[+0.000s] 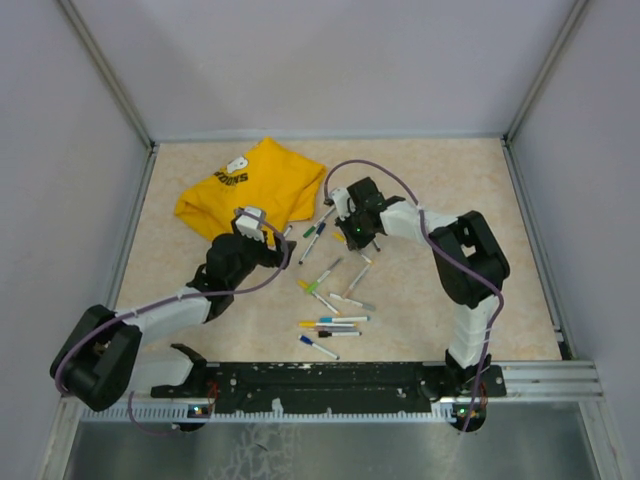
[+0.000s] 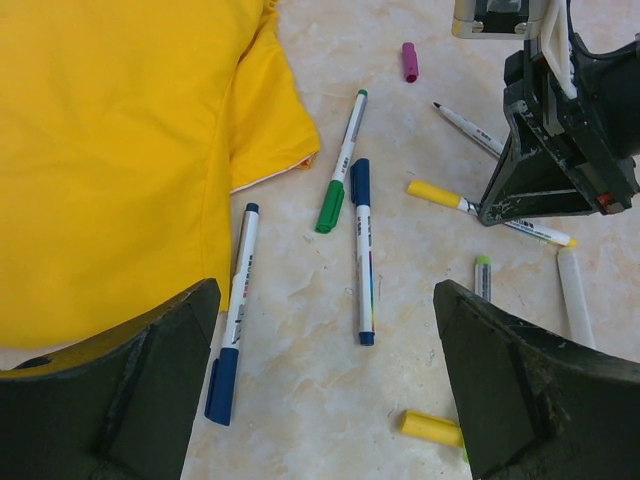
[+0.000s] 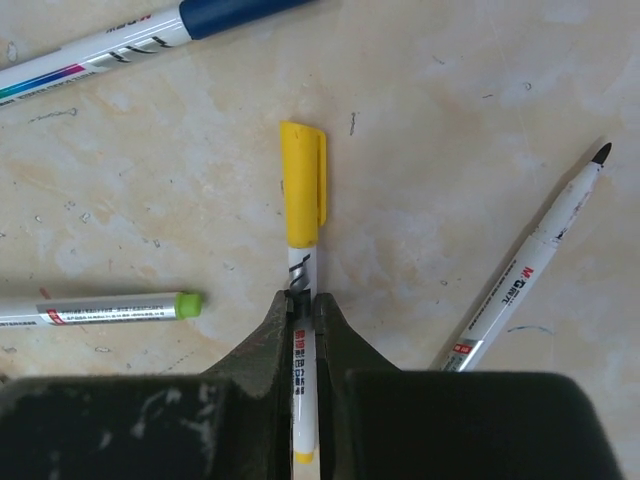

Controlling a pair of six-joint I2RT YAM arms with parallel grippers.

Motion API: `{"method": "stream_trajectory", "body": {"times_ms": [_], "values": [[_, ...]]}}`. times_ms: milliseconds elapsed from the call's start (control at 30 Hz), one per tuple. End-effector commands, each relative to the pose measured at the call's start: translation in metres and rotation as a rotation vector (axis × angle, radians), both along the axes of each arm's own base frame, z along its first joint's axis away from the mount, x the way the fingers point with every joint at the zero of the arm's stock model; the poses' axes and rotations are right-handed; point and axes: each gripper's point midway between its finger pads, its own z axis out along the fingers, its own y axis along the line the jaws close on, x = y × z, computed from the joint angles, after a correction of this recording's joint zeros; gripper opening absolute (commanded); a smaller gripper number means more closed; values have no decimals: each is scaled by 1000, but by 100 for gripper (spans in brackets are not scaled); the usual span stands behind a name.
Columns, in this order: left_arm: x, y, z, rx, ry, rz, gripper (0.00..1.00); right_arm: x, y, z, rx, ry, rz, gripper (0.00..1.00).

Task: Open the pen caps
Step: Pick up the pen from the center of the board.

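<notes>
My right gripper (image 3: pixel 303 305) is shut on the white barrel of a pen (image 3: pixel 303 268) whose yellow cap (image 3: pixel 302 195) is still on and points away from the jaws, low over the table. The left wrist view shows this gripper (image 2: pixel 492 208) and the yellow cap (image 2: pixel 437 193) too. My left gripper (image 2: pixel 325 385) is open and empty above the table, between a blue-capped pen (image 2: pixel 230 330) and another yellow-capped pen (image 2: pixel 432 428). A loose purple cap (image 2: pixel 410 61) lies farther off. Another blue pen (image 2: pixel 362 250) and a green pen (image 2: pixel 340 165) lie capped.
A yellow T-shirt (image 1: pixel 250 190) lies at the back left, close to my left gripper (image 1: pixel 262 235). An uncapped black-tipped pen (image 3: pixel 530 260) and a green-ended pen (image 3: pixel 100 308) lie beside my right gripper. Several more pens (image 1: pixel 330 325) lie near the front.
</notes>
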Motion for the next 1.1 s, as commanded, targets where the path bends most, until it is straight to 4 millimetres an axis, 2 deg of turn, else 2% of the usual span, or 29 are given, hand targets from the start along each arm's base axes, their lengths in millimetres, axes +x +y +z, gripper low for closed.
{"method": "stream_trajectory", "body": {"times_ms": [0, 333, 567, 633, 700, 800, 900, 1067], "values": [[-2, 2, 14, -38, -55, 10, 93, 10, 8, 16, 21, -61, 3, 0], [-6, 5, 22, -54, -80, 13, 92, 7, 18, 53, 131, -116, 9, 0], [-33, -10, 57, -250, -148, -102, 93, 3, 17, 86, 233, -150, 19, 0], [-40, -13, 67, -308, -153, -133, 93, -3, 18, 94, 282, -138, 44, 0], [-50, -19, 76, -373, -161, -183, 94, -12, 20, 117, 351, -156, 89, 0], [-66, -27, 85, -476, -160, -260, 98, -25, 20, 133, 451, -133, 142, 0], [-77, -36, 86, -554, -141, -329, 99, -37, 20, 143, 534, -92, 187, 0], [-80, -52, 85, -607, -94, -415, 100, -54, 27, 148, 624, -14, 254, 0]]}}
